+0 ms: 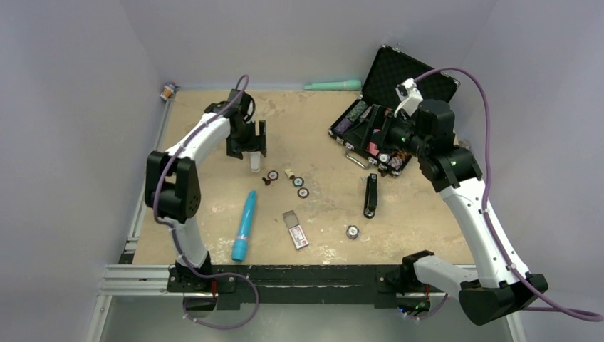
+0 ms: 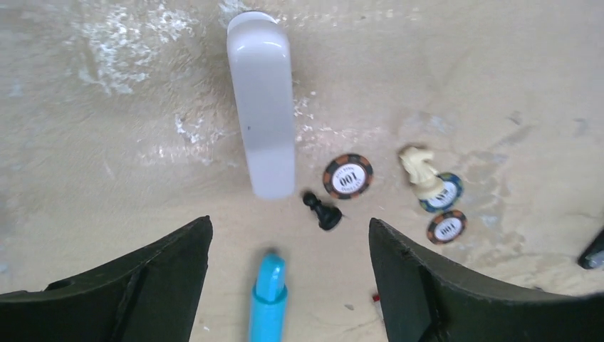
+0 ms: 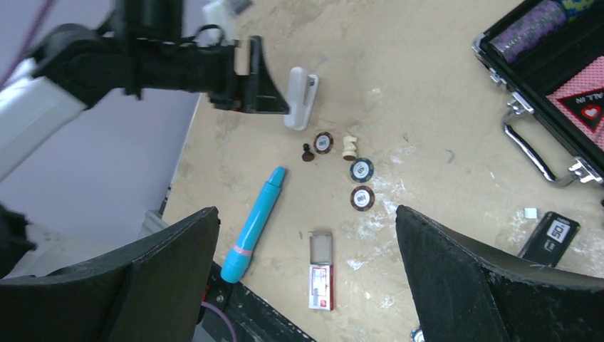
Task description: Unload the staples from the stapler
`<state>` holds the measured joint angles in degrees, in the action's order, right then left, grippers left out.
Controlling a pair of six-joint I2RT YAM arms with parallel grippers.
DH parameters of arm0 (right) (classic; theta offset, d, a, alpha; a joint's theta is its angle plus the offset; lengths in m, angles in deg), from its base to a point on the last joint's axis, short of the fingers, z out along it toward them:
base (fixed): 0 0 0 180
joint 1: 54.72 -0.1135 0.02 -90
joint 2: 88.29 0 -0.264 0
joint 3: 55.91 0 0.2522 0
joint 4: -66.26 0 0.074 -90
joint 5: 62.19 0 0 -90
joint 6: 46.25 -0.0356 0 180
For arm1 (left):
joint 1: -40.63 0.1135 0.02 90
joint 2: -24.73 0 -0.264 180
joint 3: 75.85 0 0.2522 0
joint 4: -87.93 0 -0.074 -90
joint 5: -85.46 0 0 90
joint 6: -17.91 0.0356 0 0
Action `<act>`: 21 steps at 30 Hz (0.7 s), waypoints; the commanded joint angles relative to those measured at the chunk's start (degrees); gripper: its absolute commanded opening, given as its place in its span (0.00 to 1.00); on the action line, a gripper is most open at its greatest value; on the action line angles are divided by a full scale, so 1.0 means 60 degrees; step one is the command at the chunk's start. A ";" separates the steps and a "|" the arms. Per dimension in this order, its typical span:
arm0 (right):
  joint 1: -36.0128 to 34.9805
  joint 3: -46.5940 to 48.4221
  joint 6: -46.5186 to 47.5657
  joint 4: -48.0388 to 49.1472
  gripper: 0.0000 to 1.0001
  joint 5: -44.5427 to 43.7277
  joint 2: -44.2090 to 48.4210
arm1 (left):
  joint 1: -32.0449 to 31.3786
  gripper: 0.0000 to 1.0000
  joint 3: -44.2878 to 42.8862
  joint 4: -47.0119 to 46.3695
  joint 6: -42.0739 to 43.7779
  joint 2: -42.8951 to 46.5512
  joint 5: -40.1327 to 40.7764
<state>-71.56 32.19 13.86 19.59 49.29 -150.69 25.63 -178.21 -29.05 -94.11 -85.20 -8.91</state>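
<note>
Stapler point(image 1: 370, 195), slim black bar, lies on mottled sandy tabletop point(image 1: 320, 128).

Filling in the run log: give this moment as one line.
left gripper open, by white object | right gripper open, by open case | stapler on table, untouched

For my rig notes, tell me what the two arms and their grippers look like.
Both the left arm and right arm have white tubular links between black joints, each trailed by a purple cable. The left gripper and right gripper have broad black fingers.
</note>
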 commanded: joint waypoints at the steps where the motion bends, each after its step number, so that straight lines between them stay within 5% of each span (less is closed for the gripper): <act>1: 0.0040 0.0102 0.0216 -0.0511 0.99 -0.0952 -0.0085 | 0.0055 0.85 0.0422 -0.0066 -0.0220 0.1880 -0.0042; 11: 0.0042 -0.0945 -0.0332 -0.0761 0.99 -0.1194 -0.0261 | 0.0033 0.85 0.2315 0.0218 -0.0948 0.4696 -0.0425; 21: 0.0027 -0.2349 -0.1732 -0.1274 0.99 -0.2996 -0.0207 | -0.0048 0.85 0.4189 0.0740 -0.1395 0.7468 -0.1255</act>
<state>-71.54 22.14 8.83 12.64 36.37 -152.74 25.52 -156.07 -26.32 -100.52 -46.79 -13.30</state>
